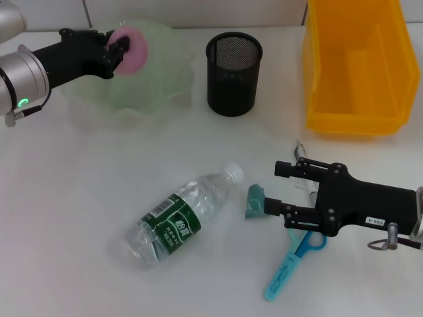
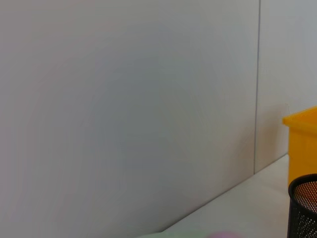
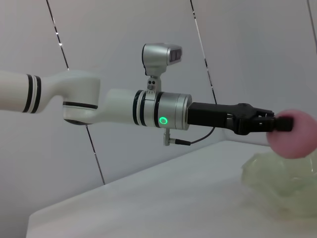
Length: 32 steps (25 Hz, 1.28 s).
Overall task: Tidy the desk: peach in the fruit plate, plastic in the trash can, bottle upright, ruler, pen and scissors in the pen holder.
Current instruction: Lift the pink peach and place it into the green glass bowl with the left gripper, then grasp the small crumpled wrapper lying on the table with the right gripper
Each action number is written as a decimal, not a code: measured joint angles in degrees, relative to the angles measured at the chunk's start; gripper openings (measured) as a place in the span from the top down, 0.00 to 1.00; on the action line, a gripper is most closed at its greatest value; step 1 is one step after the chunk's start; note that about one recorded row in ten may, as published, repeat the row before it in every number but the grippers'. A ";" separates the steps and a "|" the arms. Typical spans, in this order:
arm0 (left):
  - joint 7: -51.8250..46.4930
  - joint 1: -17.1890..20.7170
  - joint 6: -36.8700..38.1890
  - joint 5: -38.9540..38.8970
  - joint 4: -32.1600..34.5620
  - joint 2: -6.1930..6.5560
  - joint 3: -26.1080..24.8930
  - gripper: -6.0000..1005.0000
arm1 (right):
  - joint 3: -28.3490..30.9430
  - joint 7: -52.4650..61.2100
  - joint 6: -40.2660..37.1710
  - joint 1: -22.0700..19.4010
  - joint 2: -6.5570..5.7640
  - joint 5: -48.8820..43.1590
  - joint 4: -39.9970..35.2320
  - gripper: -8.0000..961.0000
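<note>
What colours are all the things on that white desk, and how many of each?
Pink: 1, the peach, held above the plate.
Green or teal: 3, the fruit plate, the plastic, the bottle with its green label.
Black: 1, the pen holder.
Yellow: 1, the trash can.
Blue: 1, the scissors.
Silver: 1, the pen, mostly hidden.
Total: 8.

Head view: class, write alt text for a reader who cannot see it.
The left gripper holds the peach over the fruit plate. The right gripper, open, sits by the plastic, near the lying bottle.
</note>
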 joint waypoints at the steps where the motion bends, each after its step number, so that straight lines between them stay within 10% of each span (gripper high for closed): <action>1: 0.00 0.11 -0.01 -0.42 0.00 0.01 0.01 0.87 | 0.06 0.12 0.00 0.00 0.00 0.00 -0.07 0.22; 11: -0.14 0.92 5.37 -0.66 0.76 0.29 -0.02 0.66 | 0.07 0.75 0.00 0.09 -0.10 0.00 -0.27 0.22; 19: 1.91 4.00 19.52 -0.61 4.07 0.52 0.55 0.28 | 0.06 7.62 -2.31 -0.61 -0.22 -0.18 -4.57 0.22; 26: 10.78 11.16 39.70 0.05 4.38 0.80 2.94 0.16 | 0.59 36.11 -10.92 -3.97 -1.34 -6.60 -33.20 0.22; 32: 11.00 13.75 40.23 1.15 4.14 0.82 2.92 0.14 | 0.45 57.13 -13.37 0.77 -1.49 -21.59 -51.44 0.22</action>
